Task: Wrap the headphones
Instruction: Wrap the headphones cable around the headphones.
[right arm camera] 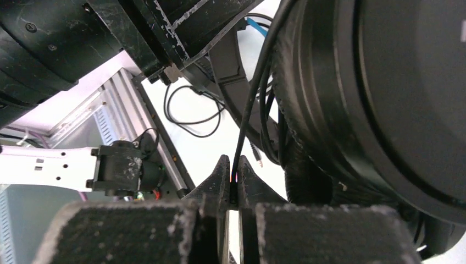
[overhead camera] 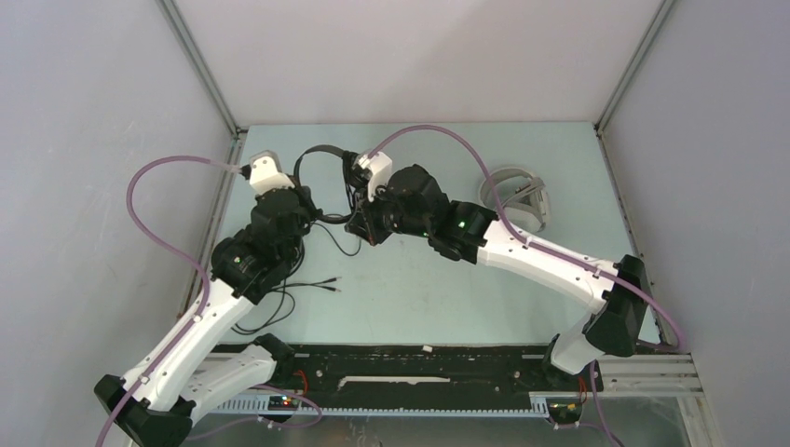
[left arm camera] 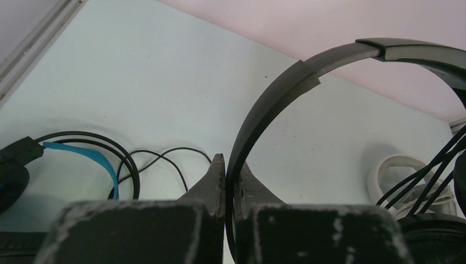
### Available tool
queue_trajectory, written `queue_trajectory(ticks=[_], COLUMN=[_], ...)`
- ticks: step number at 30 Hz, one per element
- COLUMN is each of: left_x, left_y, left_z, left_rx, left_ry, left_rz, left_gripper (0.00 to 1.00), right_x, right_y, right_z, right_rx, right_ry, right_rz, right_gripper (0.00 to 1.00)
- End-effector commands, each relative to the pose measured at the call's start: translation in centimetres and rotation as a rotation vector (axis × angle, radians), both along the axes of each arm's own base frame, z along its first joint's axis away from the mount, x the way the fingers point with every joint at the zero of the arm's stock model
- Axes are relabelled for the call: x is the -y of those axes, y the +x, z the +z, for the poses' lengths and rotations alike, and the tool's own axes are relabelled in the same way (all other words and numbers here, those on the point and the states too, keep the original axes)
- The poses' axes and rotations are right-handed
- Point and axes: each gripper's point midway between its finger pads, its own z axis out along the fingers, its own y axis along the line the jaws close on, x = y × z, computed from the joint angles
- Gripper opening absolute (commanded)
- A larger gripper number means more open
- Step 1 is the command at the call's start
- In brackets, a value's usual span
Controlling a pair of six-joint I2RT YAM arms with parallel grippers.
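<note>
My left gripper [left arm camera: 229, 165] is shut on the thin band of a slim black headset [left arm camera: 286, 93], which arches up and to the right of the fingers. In the top view that band [overhead camera: 321, 149] curves between the two wrists at the back of the table. My right gripper [right arm camera: 231, 165] is shut on the headset's thin black cable [right arm camera: 247, 110], right beside a big black earcup [right arm camera: 384, 99]. A black headset with a blue-lined band [left arm camera: 82, 154] lies on the table to the left. The white headset [overhead camera: 517, 196] rests at the back right.
Loose black cable with plugs [overhead camera: 317, 282] trails over the table in front of the left arm. Grey walls with metal frame posts [overhead camera: 200, 74] close in the table on three sides. A black rail [overhead camera: 419, 372] runs along the near edge between the arm bases.
</note>
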Motion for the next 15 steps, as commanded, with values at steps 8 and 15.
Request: queue_trajectory(ticks=[8, 15], left_x=[0.4, 0.2], left_y=[0.4, 0.2], left_z=[1.5, 2.0], left_rx=[0.067, 0.081], left_ry=[-0.18, -0.208], left_rz=[0.036, 0.046], left_gripper=[0.0, 0.0], right_x=[1.0, 4.6], right_y=[1.0, -0.6], right_z=[2.1, 3.2], right_rx=[0.128, 0.104], right_ry=[0.023, -0.033], right_rz=[-0.051, -0.072], right_gripper=[0.19, 0.3])
